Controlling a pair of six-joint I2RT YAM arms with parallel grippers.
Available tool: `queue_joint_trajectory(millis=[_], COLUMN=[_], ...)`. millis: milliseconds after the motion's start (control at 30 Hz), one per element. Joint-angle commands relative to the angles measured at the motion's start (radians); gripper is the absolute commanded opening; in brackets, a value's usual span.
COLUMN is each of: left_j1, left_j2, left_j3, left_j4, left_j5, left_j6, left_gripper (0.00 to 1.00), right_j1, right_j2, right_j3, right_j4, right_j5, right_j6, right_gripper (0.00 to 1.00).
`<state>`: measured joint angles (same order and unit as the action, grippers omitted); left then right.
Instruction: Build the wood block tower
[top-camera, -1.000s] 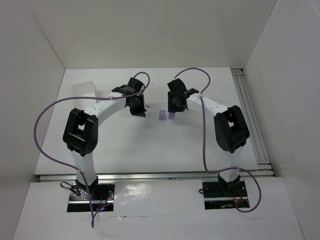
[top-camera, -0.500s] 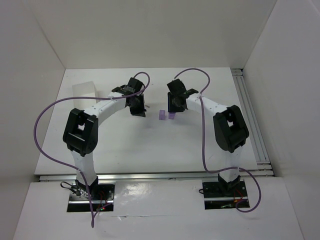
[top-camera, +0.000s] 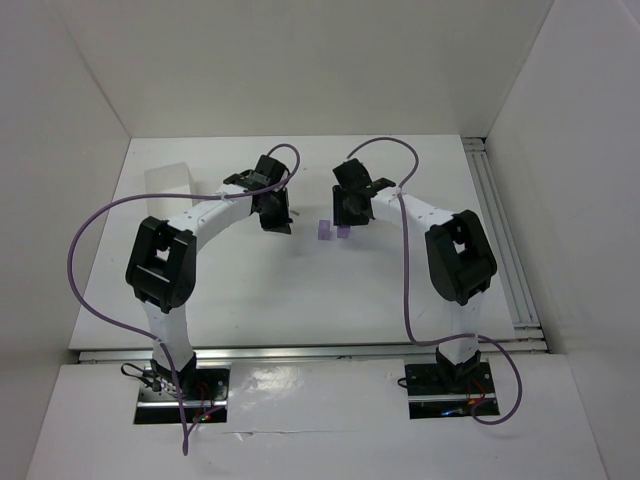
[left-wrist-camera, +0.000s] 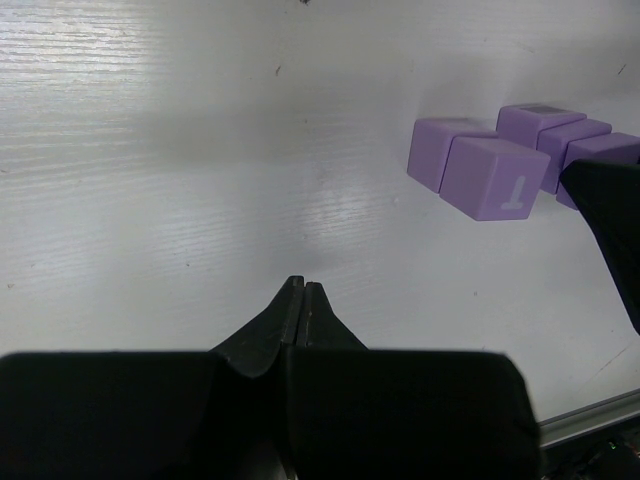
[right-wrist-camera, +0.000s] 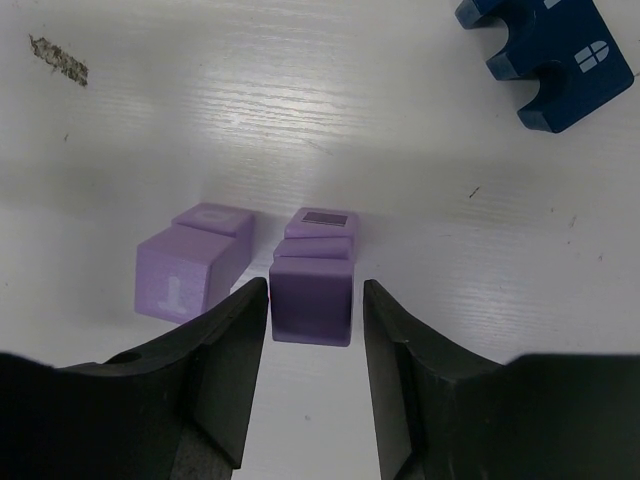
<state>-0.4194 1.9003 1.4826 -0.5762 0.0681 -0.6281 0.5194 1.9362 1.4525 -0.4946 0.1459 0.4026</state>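
We see a white wood-grain table (top-camera: 300, 290) walled in white, with a translucent white box (top-camera: 168, 178) at its far left and both arms reaching toward the middle. The left gripper (left-wrist-camera: 302, 290) hangs over bare table with its jaws pressed together, holding nothing, the blocks well off to one side of it. The right gripper (right-wrist-camera: 315, 292) is low over the blocks with its jaws apart. They straddle the nearest cube, with a thin gap visible on one side. A dark blue notched wooden block (right-wrist-camera: 545, 55) with a white window mark lies apart, farther out. The small light purple wooden cubes (top-camera: 333, 230) lie near the table's centre in two short rows side by side. One row of three (right-wrist-camera: 312, 310) runs away from the right gripper, and the cube bearing a white T (right-wrist-camera: 185, 275) fronts the other.
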Motion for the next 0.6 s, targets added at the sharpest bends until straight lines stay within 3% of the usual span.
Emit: queue_joint_trajectory(millis=[0, 567], left_j1=[0.007, 0.007], left_j2=[-0.037, -0.037], left_j3=[-0.008, 0.001], left_j4=[-0.001, -0.001], left_j5=[-0.005, 0.004], left_j6=[0.010, 0.010], left_gripper=[0.02, 0.01], right_j1=[0.011, 0.021], right_j2=[0.009, -0.011], right_j3=[0.035, 0.083], right_j4=[-0.007, -0.048], right_j5=[0.011, 0.030], right_j6=[-0.005, -0.015], right_gripper=[0.51, 0.52])
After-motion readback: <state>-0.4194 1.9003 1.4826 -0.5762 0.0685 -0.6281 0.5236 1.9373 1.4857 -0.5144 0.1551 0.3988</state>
